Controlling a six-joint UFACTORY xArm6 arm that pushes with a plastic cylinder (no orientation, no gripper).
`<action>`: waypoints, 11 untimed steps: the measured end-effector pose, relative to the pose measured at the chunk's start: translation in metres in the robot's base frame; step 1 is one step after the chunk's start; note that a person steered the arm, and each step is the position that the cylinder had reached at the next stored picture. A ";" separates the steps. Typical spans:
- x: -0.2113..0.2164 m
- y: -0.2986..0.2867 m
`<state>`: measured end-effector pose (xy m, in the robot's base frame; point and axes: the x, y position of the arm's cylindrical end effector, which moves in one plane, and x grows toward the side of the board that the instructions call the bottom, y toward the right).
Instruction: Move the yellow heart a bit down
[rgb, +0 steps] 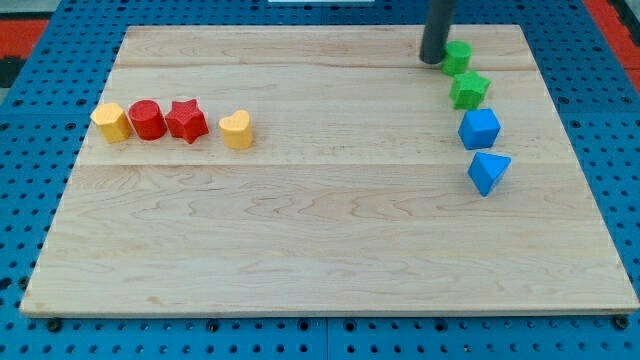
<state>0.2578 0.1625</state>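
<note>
Over at about 9 o'clock on the wooden board sits the yellow heart, last in a row just beside the red star. My tip is way off near 1 o'clock, right against the green blocks, touching nothing of the task and holding nothing; it's just a bare rod. The heart looks small, light, rigid and probably slides easily, so I'd say push it from its 12 o'clock edge, centred, or it'll likely spin off sideways.
</note>
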 end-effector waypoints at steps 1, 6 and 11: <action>-0.012 0.013; 0.056 -0.266; 0.186 -0.301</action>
